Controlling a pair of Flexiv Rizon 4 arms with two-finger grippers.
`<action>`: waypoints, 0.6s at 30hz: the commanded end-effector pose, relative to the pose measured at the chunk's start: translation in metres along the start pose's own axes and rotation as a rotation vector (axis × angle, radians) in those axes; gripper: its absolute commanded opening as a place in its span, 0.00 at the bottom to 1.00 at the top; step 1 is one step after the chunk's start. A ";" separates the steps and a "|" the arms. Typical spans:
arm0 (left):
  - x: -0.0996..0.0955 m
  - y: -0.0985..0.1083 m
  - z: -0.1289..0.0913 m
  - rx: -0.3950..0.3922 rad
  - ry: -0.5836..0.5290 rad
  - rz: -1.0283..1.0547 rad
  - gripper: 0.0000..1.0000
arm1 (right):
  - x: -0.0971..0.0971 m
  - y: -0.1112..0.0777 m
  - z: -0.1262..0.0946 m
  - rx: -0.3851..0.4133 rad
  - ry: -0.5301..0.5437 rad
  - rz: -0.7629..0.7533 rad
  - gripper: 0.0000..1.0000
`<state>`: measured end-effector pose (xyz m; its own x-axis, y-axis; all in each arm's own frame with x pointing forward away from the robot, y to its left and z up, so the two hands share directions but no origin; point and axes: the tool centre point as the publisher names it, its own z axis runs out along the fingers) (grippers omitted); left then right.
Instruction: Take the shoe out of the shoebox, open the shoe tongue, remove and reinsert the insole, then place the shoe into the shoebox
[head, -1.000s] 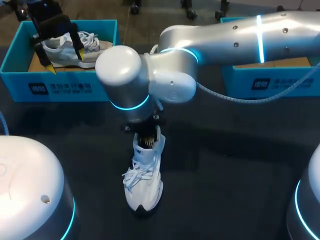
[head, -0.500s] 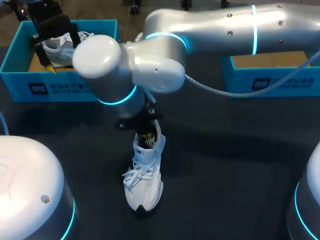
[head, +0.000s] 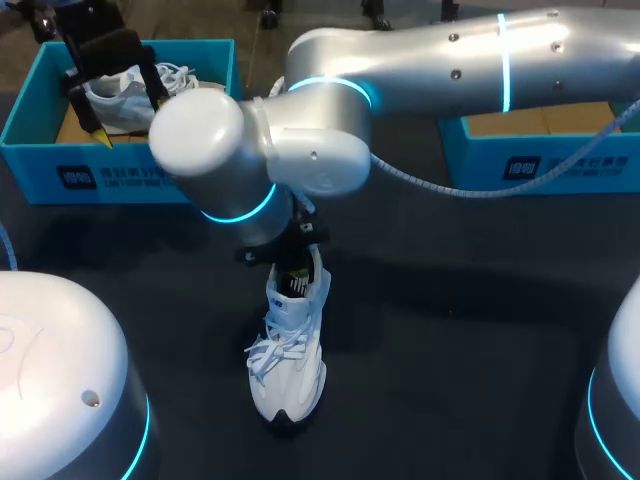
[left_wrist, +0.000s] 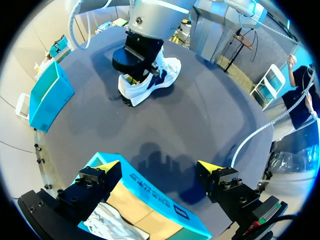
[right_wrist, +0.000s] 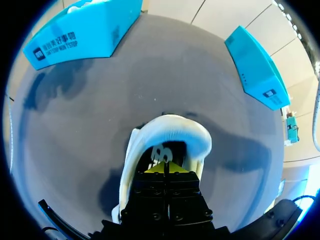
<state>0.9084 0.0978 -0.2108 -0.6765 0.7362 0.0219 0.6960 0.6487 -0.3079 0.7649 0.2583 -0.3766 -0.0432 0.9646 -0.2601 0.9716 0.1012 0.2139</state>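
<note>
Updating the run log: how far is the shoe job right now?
Done: white shoe is out, standing on the table. In hand: right claw, tips together, is down inside its opening, presumably the insole step. To do: reseat insole, return shoe to the shoebox under the open left claw.

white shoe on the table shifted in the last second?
No. The white shoe keeps its spot on the table; only the right arm swung left.
</note>
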 end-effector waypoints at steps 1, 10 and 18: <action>0.000 0.001 0.000 0.000 0.003 0.001 1.00 | 0.008 0.001 0.001 -0.017 -0.046 0.127 0.00; 0.000 0.001 0.000 0.000 0.003 0.001 1.00 | 0.013 0.022 -0.004 0.077 -0.172 0.062 0.00; 0.000 0.001 0.000 0.000 0.003 0.001 1.00 | 0.007 0.008 0.002 0.152 -0.205 0.073 0.00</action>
<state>0.9084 0.0978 -0.2108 -0.6764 0.7362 0.0219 0.6960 0.6487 -0.3079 0.7767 0.2612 -0.3731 0.0430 0.9106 -0.4111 0.9953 -0.0034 0.0966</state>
